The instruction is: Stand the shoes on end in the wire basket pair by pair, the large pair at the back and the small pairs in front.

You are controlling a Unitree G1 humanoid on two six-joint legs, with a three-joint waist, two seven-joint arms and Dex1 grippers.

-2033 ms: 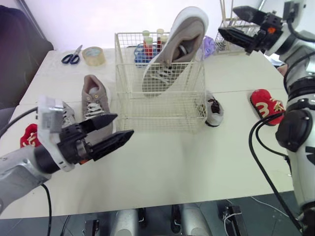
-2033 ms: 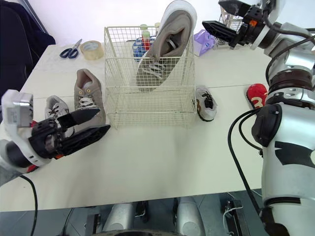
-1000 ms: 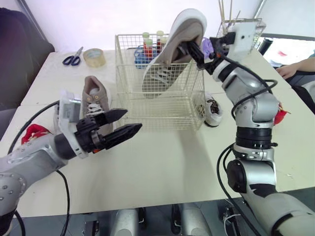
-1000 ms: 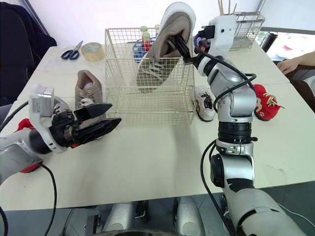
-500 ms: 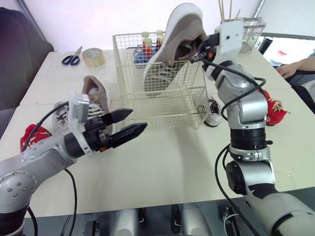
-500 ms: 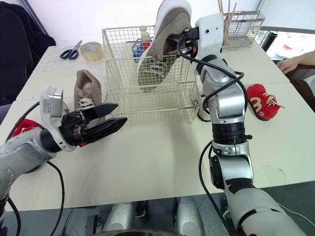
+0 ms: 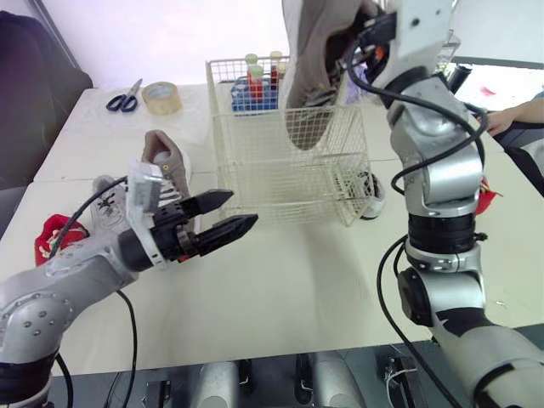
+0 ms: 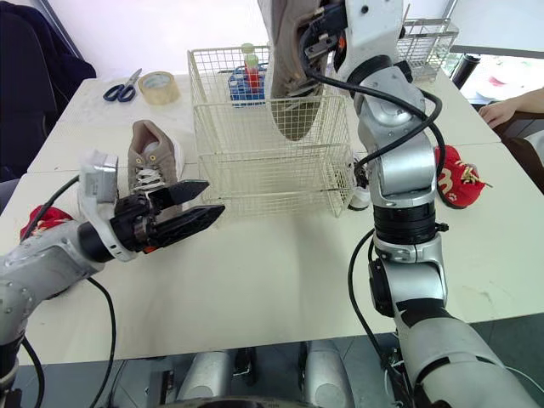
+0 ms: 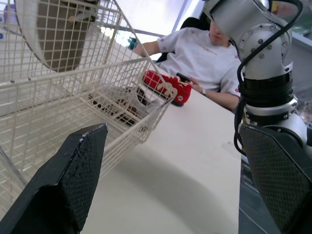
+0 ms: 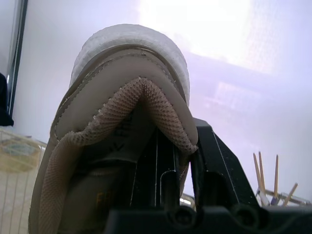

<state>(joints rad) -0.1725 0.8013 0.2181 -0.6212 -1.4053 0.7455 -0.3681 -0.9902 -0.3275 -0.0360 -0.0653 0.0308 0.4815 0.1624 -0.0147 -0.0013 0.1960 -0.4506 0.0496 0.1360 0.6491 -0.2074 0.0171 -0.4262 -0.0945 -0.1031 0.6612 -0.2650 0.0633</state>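
Observation:
My right gripper is shut on the heel collar of a large beige shoe. The shoe hangs steeply, toe down, inside the white wire basket near its right side, with the heel well above the rim. Its mate lies on the table left of the basket. My left gripper is open and holds nothing, hovering well above the table in front of the basket's left corner. One small grey shoe lies right of the basket, another at the left. Red shoes lie at the far left and right.
Scissors and a tape roll lie at the back left. A rack of bottles stands behind the basket, a wire caddy at the back right. A person sits at the table's right side.
My right gripper has closed on the large shoe's heel and lifted it, swinging it from a lean to nearly upright. My left gripper has edged slightly toward the basket.

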